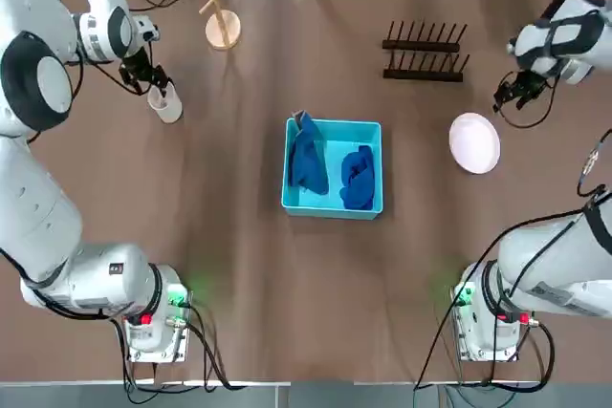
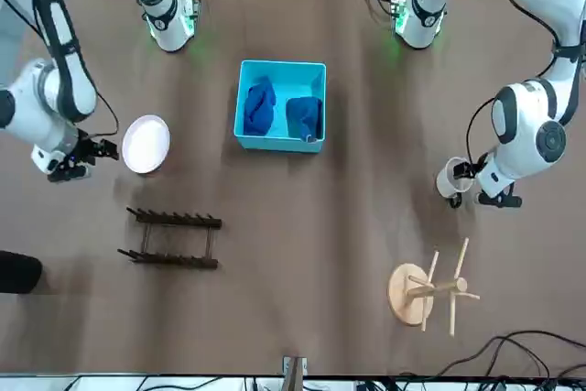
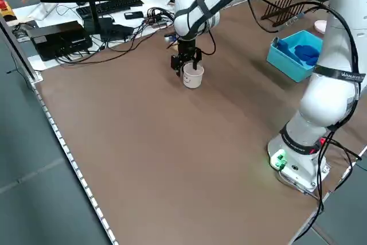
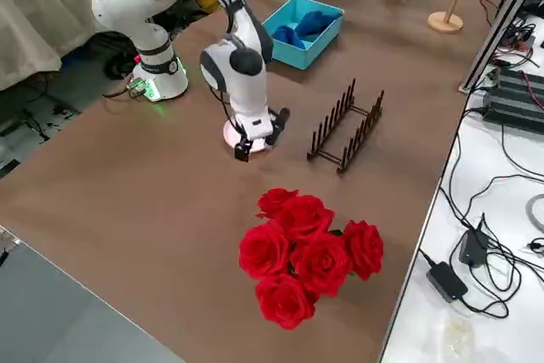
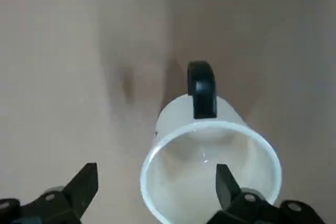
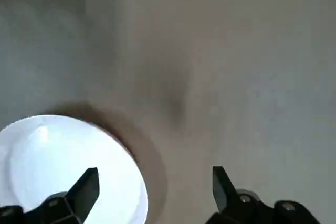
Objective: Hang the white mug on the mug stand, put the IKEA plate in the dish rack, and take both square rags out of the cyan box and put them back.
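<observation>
My left gripper (image 5: 157,191) angled down at the white mug (image 5: 210,166), fingers spread, one over its mouth; the mug stood at ten o'clock from the cyan box (image 1: 371,212); my right gripper (image 6: 156,193) hung spread at the plate (image 6: 79,166), two o'clock.

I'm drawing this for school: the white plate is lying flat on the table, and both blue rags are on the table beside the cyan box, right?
The rags aren't beside the cyan box; the top view shows both inside it.
</observation>
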Controlling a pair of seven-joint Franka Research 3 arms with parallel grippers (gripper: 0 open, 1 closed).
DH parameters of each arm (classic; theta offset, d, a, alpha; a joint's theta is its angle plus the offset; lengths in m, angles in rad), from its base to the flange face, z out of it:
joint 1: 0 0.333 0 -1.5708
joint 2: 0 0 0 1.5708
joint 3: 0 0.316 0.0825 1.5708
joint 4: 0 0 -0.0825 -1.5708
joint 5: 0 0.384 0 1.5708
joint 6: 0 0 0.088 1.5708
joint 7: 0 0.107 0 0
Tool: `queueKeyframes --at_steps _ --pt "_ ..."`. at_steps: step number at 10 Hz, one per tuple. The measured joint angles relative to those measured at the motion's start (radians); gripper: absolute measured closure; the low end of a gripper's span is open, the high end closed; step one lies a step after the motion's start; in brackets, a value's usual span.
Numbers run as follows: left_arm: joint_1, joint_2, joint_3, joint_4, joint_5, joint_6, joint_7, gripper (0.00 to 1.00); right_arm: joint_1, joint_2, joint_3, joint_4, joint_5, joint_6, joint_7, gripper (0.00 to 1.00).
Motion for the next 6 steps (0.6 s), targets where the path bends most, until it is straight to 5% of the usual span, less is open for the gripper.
queueKeyframes --at_steps 1,2,6 --pt "0.000 0.002 -0.001 -0.006 0.000 0.002 0.001 0.04 0.000 0.023 0.000 -0.012 0.000 0.042 0.000 0.05" --pt "0.000 0.010 -0.001 -0.010 0.000 0.020 0.001 0.15 0.000 0.040 0.000 -0.020 0.000 0.071 0.000 0.05" --pt "-0.001 0.025 -0.002 -0.010 0.000 0.068 0.002 0.79 0.006 0.054 0.006 -0.046 0.000 0.135 0.000 0.06"
